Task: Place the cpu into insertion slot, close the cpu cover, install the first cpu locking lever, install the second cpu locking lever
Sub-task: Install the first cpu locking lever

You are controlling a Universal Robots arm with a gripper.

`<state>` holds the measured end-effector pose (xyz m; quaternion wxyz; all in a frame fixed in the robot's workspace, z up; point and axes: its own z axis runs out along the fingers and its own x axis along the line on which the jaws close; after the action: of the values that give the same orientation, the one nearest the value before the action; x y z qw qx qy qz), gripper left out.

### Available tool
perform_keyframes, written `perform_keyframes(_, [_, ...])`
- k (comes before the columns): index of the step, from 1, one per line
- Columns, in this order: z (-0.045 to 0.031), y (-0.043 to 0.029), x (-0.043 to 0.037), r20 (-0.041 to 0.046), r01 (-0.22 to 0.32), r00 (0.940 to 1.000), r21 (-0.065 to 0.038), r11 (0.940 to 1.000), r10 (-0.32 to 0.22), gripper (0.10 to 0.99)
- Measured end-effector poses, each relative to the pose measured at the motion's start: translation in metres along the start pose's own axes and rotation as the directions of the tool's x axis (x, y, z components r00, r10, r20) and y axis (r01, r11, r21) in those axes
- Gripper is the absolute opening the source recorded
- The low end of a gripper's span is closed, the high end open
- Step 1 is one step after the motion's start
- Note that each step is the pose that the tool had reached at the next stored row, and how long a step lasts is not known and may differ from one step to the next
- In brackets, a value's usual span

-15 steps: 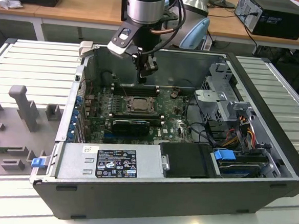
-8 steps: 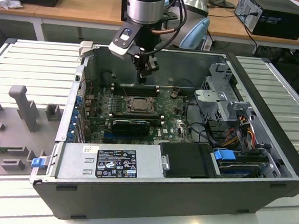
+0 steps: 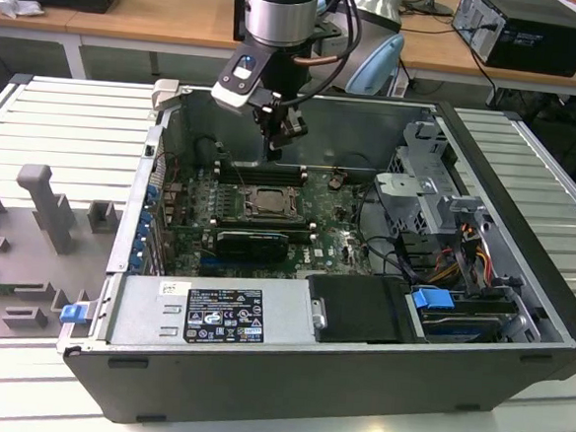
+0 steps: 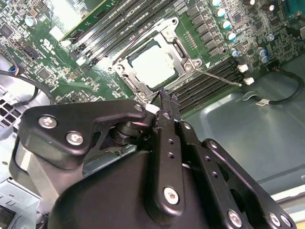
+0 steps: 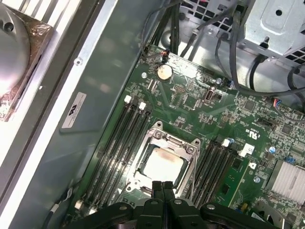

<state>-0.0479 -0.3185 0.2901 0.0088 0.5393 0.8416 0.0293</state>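
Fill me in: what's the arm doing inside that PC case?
The arm's tool, fingers together with nothing seen between them, hangs over the edge of the insertion slot in the open computer case. The cpu sits in the slot, with the cpu cover lying down around it. One thin locking lever sticks out sideways, so it does not look latched.

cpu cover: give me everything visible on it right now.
The cpu cover is a thin silver-grey metal frame with a square window. It lies flat and closed over the pale cpu, which shows through the window. It sits between black memory slots on the green motherboard. The shut, empty gripper hovers at its edge; contact is unclear.
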Motion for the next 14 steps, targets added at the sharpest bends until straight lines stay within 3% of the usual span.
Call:
perform_keyframes(5, [0.0,0.0,0.0,-0.0036,0.061,0.9982,0.001,0.9982,-0.061,0.106])
perform_keyframes(6, [0.0,0.0,0.0,-0.0069,0.115,0.9934,0.001,0.9934,-0.115,0.106])
perform_keyframes(10, [0.0002,0.0,0.0,-0.0125,0.206,0.9785,0.002,0.9786,-0.206,0.106])
perform_keyframes(11, [0.0003,-0.0001,0.0,-0.0149,0.245,0.9693,0.002,0.9694,-0.245,0.106])
perform_keyframes(14, [0.0017,-0.0001,0.0,-0.0224,0.362,0.9318,0.002,0.932,-0.362,0.106])
